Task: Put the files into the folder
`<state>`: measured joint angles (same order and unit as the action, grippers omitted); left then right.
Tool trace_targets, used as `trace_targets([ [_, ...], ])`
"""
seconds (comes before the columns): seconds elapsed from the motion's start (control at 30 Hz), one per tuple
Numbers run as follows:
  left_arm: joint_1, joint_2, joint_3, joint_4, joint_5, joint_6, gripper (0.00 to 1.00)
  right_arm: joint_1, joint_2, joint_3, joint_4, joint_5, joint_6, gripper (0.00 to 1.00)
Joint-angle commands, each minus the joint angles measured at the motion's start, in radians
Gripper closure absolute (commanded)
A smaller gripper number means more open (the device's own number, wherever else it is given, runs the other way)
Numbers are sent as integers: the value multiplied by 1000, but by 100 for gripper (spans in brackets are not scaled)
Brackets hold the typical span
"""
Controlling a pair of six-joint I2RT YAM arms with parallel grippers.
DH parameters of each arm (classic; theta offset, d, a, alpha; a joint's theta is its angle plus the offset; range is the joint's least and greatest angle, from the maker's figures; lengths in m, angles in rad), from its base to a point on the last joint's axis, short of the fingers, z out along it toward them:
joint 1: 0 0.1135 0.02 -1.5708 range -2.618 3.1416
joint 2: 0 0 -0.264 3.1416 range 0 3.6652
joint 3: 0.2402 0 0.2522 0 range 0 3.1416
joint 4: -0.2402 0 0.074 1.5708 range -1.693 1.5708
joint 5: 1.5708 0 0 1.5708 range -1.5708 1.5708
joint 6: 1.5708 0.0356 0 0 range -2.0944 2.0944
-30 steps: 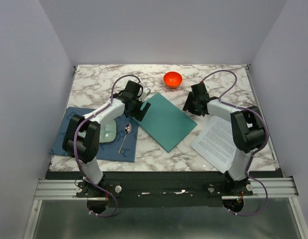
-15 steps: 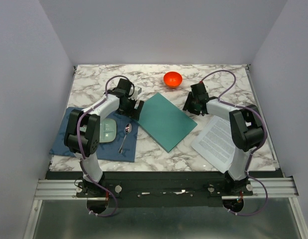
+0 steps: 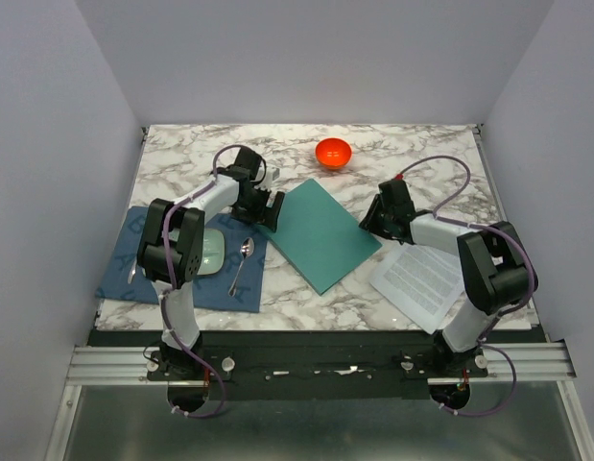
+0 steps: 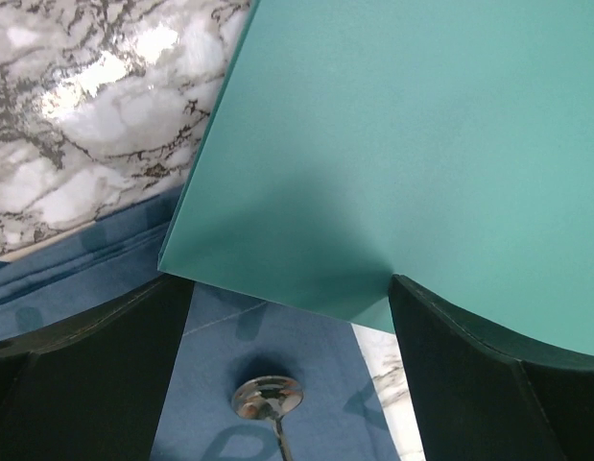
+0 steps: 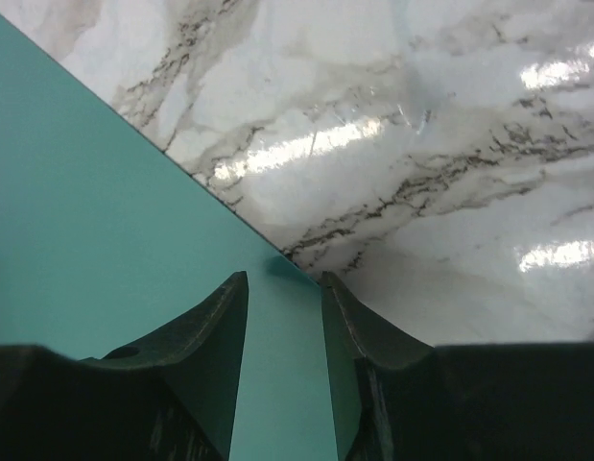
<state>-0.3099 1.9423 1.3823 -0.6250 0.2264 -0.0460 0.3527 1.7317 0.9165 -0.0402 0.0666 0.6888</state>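
Note:
The teal folder [image 3: 320,233] lies closed and flat on the marble table, turned at an angle. The files [image 3: 421,281], white printed sheets, lie to its right by the right arm. My left gripper [image 3: 268,209] hangs wide open over the folder's left corner [image 4: 277,259], its dark fingers [image 4: 95,375] far apart with the folder's edge between them. My right gripper [image 3: 371,223] sits low at the folder's right edge [image 5: 133,221]. Its jaws [image 5: 284,280] stand narrowly apart, one finger over the teal cover and the other along the edge by the marble.
A dark blue cloth mat [image 3: 143,279] at the left carries a pale mint plate [image 3: 212,252] and a metal spoon [image 3: 241,264]; the spoon's bowl [image 4: 268,399] shows below the left gripper. An orange bowl [image 3: 333,152] stands at the back centre. Walls enclose three sides.
My right gripper has come nearer and lower onto the folder's right edge, and its jaws have narrowed. My left arm has swung while its gripper stays open at the folder's left corner.

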Motion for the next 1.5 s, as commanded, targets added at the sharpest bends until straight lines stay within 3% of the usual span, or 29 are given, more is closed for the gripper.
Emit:
trace_targets([
  [0.0, -27, 29, 35, 45, -32, 18, 1, 12, -79, -117, -38, -31, 23, 56],
  [0.53, -169, 102, 139, 50, 11, 38, 1, 43, -406, -415, -56, -90, 54, 59],
  [0.63, -172, 110, 159, 42, 5, 37, 1, 43, -443, -415, -101, -80, 48, 42],
  [0.67, -170, 109, 164, 35, -2, 41, 1, 43, -454, -401, -145, -73, 48, 31],
  [0.77, -160, 100, 188, 7, -39, 67, 1, 43, -517, -364, -231, -43, 60, 18],
  [0.97, -135, 23, 193, -36, -55, 83, 1, 48, -646, -407, -279, -141, 130, 21],
  [1.1, -135, -51, 138, -74, -42, 93, 1, 117, -744, -514, -199, -212, 211, 26],
  [1.27, -138, -155, 24, 39, -140, 89, 1, 337, -888, -597, -103, -231, 346, 29],
  [1.47, -120, -25, 159, 103, -367, 69, 1, 453, -873, -743, 204, -237, 555, 27],
])
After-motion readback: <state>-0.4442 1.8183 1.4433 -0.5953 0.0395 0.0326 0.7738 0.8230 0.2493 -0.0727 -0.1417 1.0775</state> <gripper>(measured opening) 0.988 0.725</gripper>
